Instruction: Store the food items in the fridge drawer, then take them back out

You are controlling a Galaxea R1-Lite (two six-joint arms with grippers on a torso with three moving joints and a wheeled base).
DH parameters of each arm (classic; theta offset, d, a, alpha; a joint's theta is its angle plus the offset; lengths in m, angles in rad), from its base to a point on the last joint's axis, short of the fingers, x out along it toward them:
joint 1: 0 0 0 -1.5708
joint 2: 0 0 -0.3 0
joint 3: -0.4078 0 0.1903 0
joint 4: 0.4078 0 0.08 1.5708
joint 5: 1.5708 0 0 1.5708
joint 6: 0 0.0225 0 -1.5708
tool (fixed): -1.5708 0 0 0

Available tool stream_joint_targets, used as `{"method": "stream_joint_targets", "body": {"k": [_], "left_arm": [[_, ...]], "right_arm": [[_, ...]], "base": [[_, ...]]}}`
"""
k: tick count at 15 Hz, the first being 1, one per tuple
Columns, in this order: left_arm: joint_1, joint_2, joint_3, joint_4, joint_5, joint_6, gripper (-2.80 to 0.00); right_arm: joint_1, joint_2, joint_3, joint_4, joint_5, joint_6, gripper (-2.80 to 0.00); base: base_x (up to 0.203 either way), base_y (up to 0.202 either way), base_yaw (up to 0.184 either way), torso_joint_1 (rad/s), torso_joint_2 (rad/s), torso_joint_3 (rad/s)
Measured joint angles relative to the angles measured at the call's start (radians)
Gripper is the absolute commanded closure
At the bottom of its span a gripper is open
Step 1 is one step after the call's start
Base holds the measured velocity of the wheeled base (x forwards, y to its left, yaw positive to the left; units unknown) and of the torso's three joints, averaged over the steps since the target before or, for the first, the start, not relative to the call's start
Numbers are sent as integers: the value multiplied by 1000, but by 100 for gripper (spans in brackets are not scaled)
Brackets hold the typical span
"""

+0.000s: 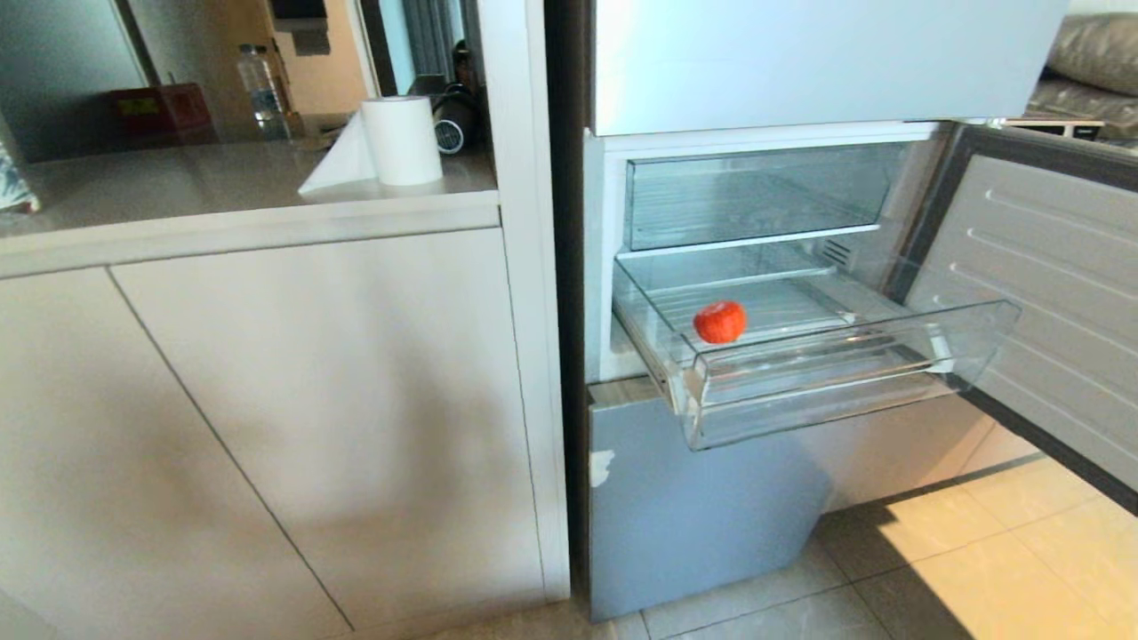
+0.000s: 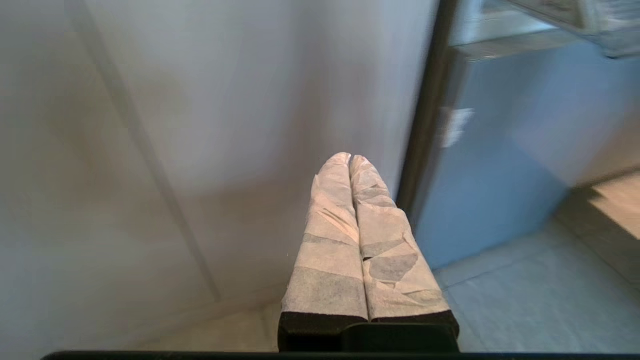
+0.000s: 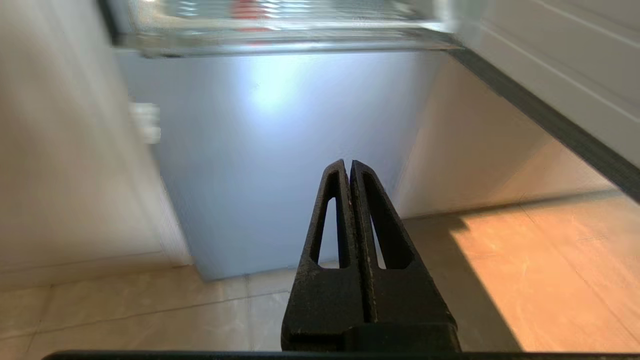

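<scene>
Below the pulled-out fridge drawer [image 1: 853,373] holding red produce [image 1: 719,321], both grippers' fingers [image 3: 348,172] meet.

Cabinets: pale beige doors [image 1: 267,418] fill the left side under a countertop [image 1: 178,191].
Counter items: paper towel roll [image 1: 402,140], water bottle [image 1: 260,89], red box [image 1: 163,111].
Floor: light tiles [image 1: 1005,551], sunlit patch on the right.
Far right: grey sofa [image 1: 1089,62].

The right gripper [image 3: 348,165] is being held closed and empty before the blue-grey lower fridge door [image 3: 280,150], below the fridge drawer [image 3: 280,30]
</scene>
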Motion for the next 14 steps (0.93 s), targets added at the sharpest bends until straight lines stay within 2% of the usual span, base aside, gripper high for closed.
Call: {"method": "stream_joint_targets", "body": {"k": [9, 12, 14], "left_arm": [[0, 0, 0, 0, 0, 0, 0], [0, 0, 0, 0, 0, 0, 0], [0, 0, 0, 0, 0, 0, 0]], "right_arm": [[-1, -1, 0, 1, -9, 36, 0], [-4, 35, 0, -4, 1, -14, 0], [-18, 121, -9, -73, -15, 3, 0]], "base": [[-2, 7, -171, 1, 1, 2], [-1, 2, -36, 0, 0, 1], [0, 0, 0, 0, 0, 0]]}}
